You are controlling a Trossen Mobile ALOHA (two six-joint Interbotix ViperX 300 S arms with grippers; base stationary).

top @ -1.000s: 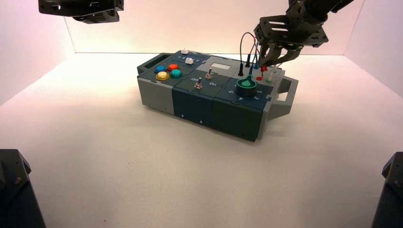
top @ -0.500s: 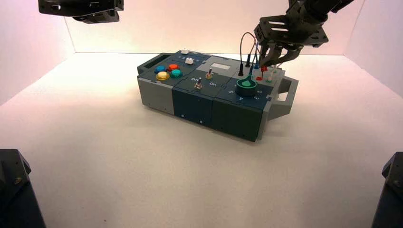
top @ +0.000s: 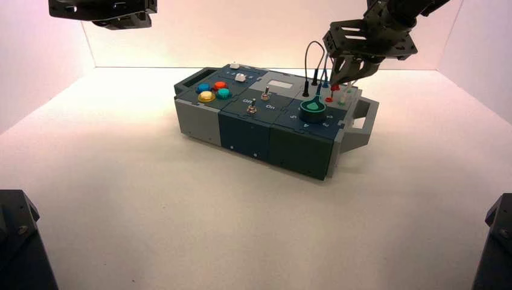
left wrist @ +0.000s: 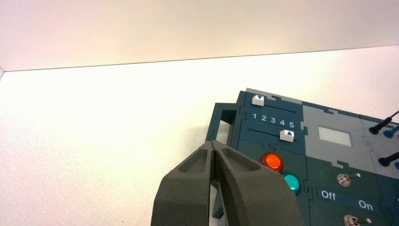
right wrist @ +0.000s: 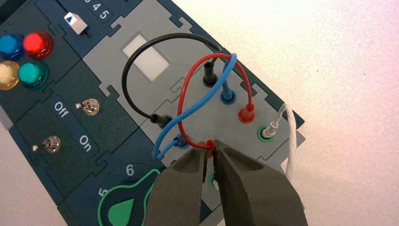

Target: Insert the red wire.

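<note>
Where plugs stand, right claw pinches red wire.

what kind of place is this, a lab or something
Probably a robot test bench. A practice box of buttons, switches and wires sits alone on a plain white table with white walls around it. The right hand is at the red wire; the left hand hangs above, shut.

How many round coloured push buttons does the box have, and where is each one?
4, clustered at the box's left end: blue button, red button, yellow button and teal button. The right gripper works at the opposite end; none seems hidden.
</note>
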